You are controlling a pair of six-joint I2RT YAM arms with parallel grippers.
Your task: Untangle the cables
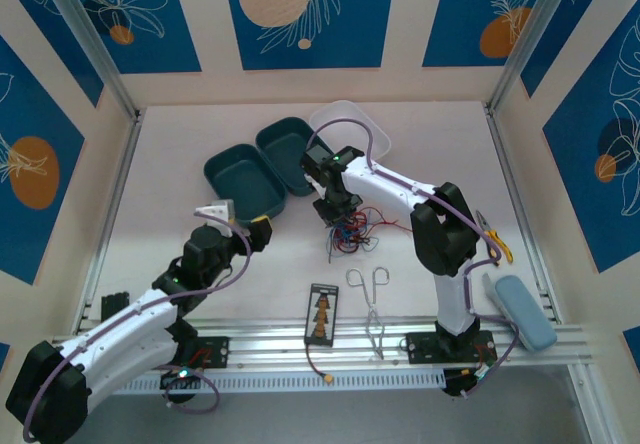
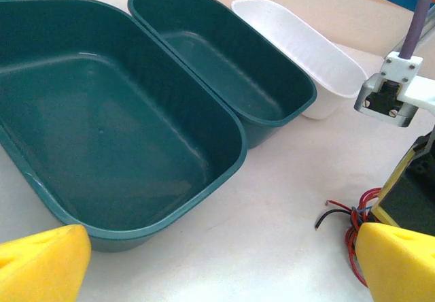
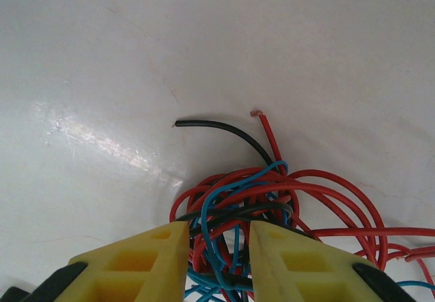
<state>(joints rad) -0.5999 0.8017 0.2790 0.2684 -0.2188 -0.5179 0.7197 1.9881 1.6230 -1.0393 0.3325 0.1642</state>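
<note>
The cables (image 1: 352, 232) lie in one knot of red, blue and black strands on the white table (image 1: 445, 144). The right pincer (image 1: 338, 214) comes down on the far-left edge of that knot. In the right wrist view, the right pincer (image 3: 219, 261) has its yellow fingers drawn narrow, pinching a bunch of cables (image 3: 258, 193) between them. A black cable end (image 3: 204, 124) and a red cable end (image 3: 265, 128) stick out of the knot just past the fingers.

The left pincer (image 1: 250, 226) hangs left of the knot, well apart from it. It is spread wide and holds nothing (image 2: 221, 268).

Farther left of the knot and beyond it sit a large teal tray (image 1: 240, 179) and a smaller teal tray (image 1: 292, 149), touching. A white tray (image 1: 350, 124) lies straight beyond the knot. Silver forceps (image 1: 370, 299) lie on the near side.
</note>
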